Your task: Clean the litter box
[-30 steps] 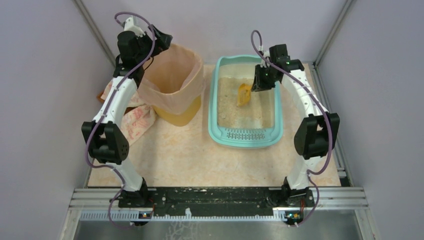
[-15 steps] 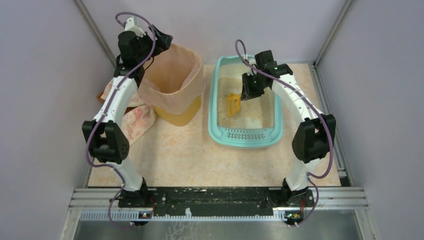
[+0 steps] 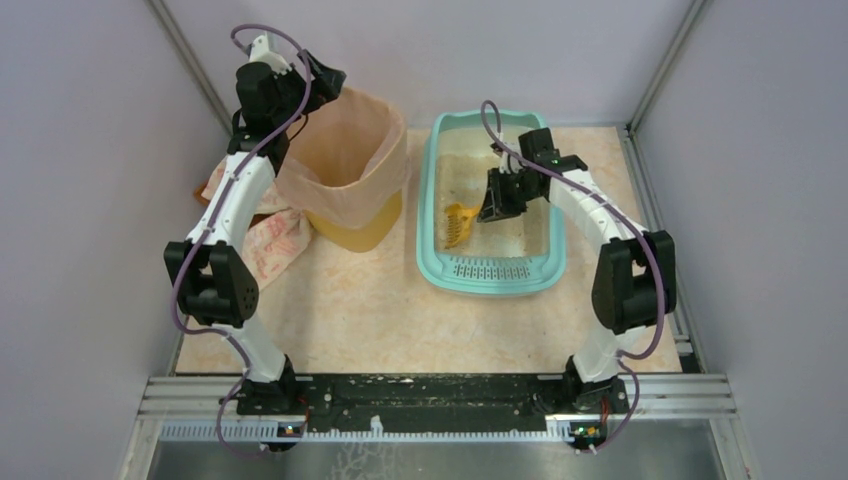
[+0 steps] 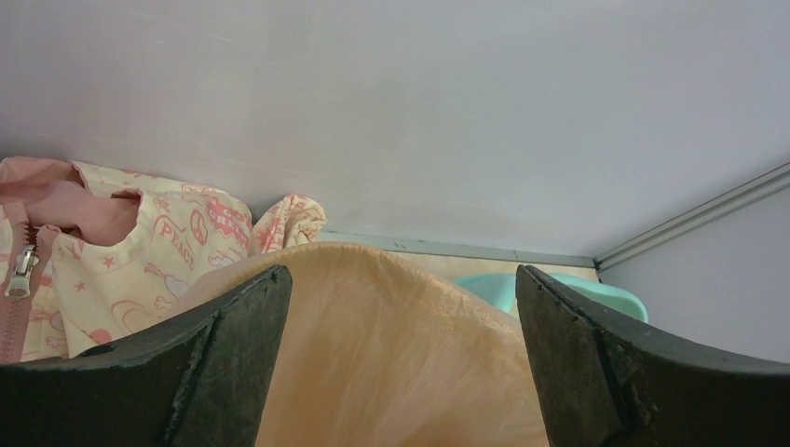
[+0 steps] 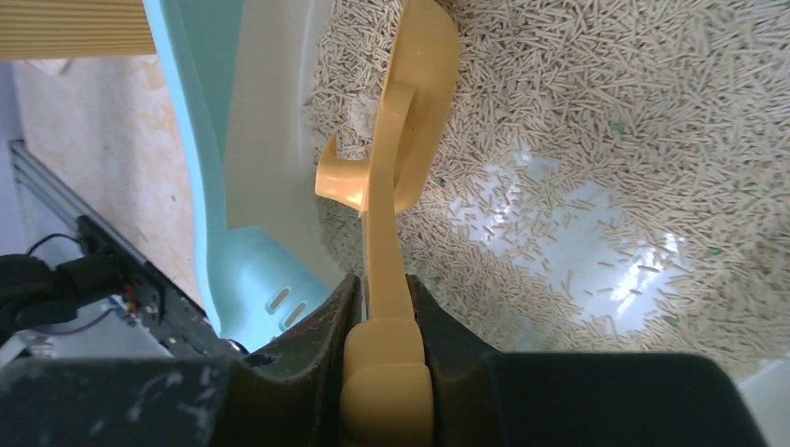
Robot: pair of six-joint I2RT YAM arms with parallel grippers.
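The teal litter box (image 3: 428,225) sits right of centre, with its slotted grille (image 3: 490,270) at the near end and beige pellet litter (image 5: 606,93) inside. Bare patches of the floor show through the litter. My right gripper (image 3: 488,208) is shut on the handle of a yellow scoop (image 3: 460,222). In the right wrist view the gripper (image 5: 384,289) holds the scoop (image 5: 415,93) with its head down in the litter, close to the box's left wall (image 5: 200,140). My left gripper (image 3: 325,80) is open at the far rim of the peach bag; in its wrist view (image 4: 401,279) the bag (image 4: 391,363) lies between the fingers.
A round yellow bin (image 3: 365,235) with the peach bag liner (image 3: 345,150) stands left of the box. A pink and cream printed garment (image 3: 265,240) lies left of the bin, against the left wall. Grey walls close in the far and side edges.
My right gripper has carried the scoop from the far middle of the litter box toward its near left side. The left arm has not moved.
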